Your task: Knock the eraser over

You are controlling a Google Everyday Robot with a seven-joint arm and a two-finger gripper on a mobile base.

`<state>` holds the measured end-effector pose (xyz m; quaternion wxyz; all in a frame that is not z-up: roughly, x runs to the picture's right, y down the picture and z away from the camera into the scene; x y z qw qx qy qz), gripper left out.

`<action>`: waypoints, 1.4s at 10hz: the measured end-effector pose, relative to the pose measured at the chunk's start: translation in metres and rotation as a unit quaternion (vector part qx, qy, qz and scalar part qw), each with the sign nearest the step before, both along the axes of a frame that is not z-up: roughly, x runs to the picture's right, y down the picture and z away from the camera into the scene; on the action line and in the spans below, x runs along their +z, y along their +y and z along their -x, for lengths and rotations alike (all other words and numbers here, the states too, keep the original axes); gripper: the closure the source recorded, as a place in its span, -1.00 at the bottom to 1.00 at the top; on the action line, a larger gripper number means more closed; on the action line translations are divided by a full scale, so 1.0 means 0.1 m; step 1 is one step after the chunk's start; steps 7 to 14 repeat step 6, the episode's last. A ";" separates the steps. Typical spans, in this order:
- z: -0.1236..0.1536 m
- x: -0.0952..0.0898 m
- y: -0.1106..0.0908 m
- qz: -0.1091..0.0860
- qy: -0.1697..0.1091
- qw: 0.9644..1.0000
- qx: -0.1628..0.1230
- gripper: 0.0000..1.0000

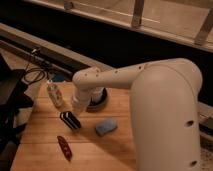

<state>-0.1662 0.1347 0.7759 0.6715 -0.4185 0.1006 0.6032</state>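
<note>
Camera view, the only view.

Item 1: bottle [55, 95]. It is standing upright near the back left of the wooden table [120, 155]. It shows as a pale, narrow, tall piece, and I am taking it for a clear bottle because of its see-through body and white top. Judged light and fairly stiff, on a small base, so it is likely to tip easily. No grasp looks needed. A sideways push high on its body should topple it, while a low push may only slide it along the wood.

Item 2: gripper [70, 120]. It is hanging low over the table at the end of the white arm [115, 77]. I cannot tell how far open it is, and nothing is showing in its hold. The bottle is standing just beside it, behind and slightly left from where I am watching. Whether the two are touching, I cannot say.

Item 3: others. A blue block [105, 126] is lying flat to the gripper's right, a red object [64, 147] is lying nearer the front edge, and a dark round dish [97, 100] is sitting behind the arm.
</note>
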 end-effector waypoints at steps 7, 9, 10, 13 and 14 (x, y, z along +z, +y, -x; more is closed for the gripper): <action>0.47 -0.05 0.20 0.027 -0.076 0.995 -0.054 0.50; 0.47 -0.05 0.20 0.027 -0.076 0.995 -0.054 0.50; 0.47 -0.05 0.20 0.027 -0.076 0.995 -0.054 0.50; 0.47 -0.05 0.20 0.027 -0.076 0.995 -0.054 0.50; 0.47 -0.05 0.20 0.027 -0.076 0.995 -0.054 0.50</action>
